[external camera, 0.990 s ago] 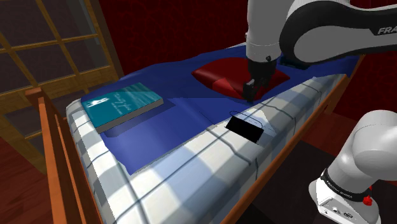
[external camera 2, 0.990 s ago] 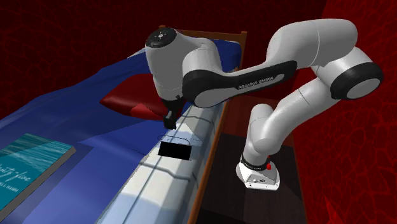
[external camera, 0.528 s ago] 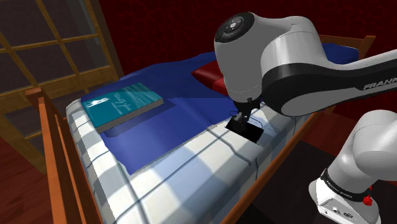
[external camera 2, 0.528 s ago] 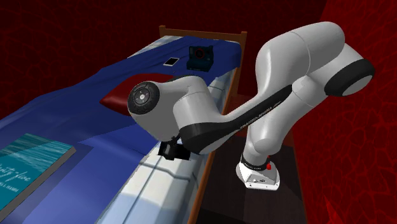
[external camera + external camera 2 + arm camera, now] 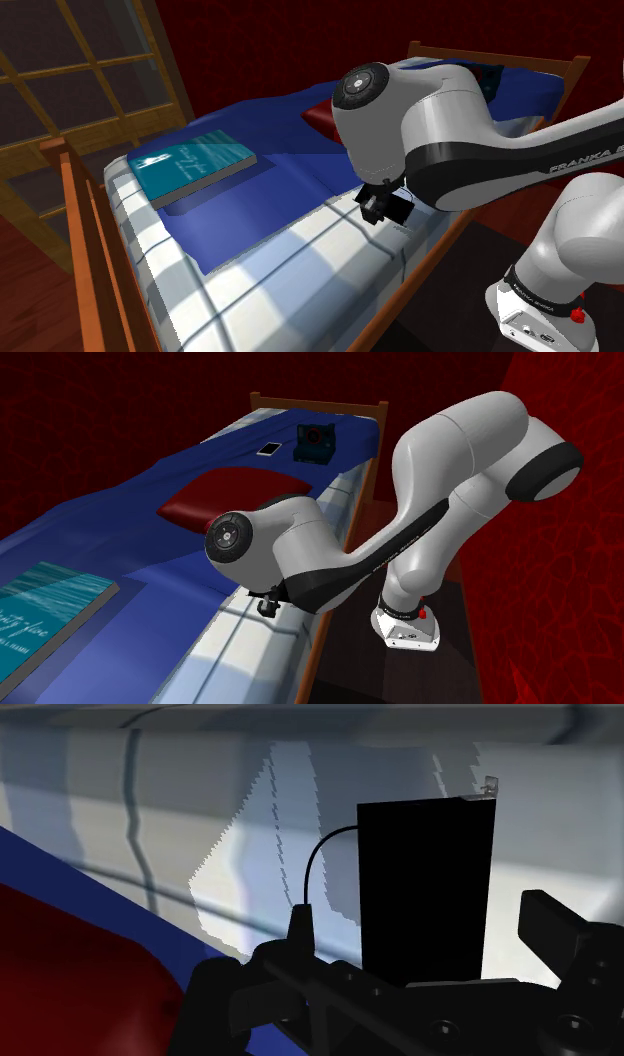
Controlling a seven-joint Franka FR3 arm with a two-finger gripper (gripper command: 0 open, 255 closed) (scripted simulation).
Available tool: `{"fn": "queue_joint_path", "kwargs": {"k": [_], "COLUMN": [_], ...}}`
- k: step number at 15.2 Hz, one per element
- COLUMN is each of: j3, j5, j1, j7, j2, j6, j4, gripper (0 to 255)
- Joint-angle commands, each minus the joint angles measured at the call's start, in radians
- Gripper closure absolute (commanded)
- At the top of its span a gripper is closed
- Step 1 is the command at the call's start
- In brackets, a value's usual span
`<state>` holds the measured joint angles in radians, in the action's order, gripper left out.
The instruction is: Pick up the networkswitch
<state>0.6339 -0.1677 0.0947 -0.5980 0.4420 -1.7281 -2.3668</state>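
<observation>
Fingers (image 5: pixel 555 929) stand spread, one on each side of the black networkswitch (image 5: pixel 425 894), and neither appears to touch it. Largest is the bed (image 5: pixel 260 285), with a pale checked sheet and a blue cover. A red pillow (image 5: pixel 225 492) lies on the cover. The networkswitch lies flat on the checked sheet near the pillow. A thin cable (image 5: pixel 318 864) loops from its pillow side. Advice: centre the box, keep the cable out of the pinch, then close squarely.

The network switch (image 5: pixel 425 894) looks flat matt black. The arm's shell (image 5: pixel 450 110) is smooth, glossy white. The bed frame (image 5: pixel 88 225) is polished wood, the blue blanket (image 5: pixel 290 180) soft cloth.
</observation>
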Motion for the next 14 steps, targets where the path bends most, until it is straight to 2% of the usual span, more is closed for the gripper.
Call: {"fn": "queue_joint_path", "kwargs": {"k": [1,2,11,14], "j3": [0.001,0.002,0.001,-0.007], "j5": [-0.001,0.000,-0.001,0.001], "j1": [0.000,0.000,0.000,0.001], "j7": [-0.004,-0.004,-0.004,0.013], "j2": [-0.003,-0.002,-0.003,0.010], "j6": [-0.012,-0.010,-0.012,0.026], "j4": [-0.010,-0.009,-0.010,0.020], "gripper": [0,255,255,255]}}
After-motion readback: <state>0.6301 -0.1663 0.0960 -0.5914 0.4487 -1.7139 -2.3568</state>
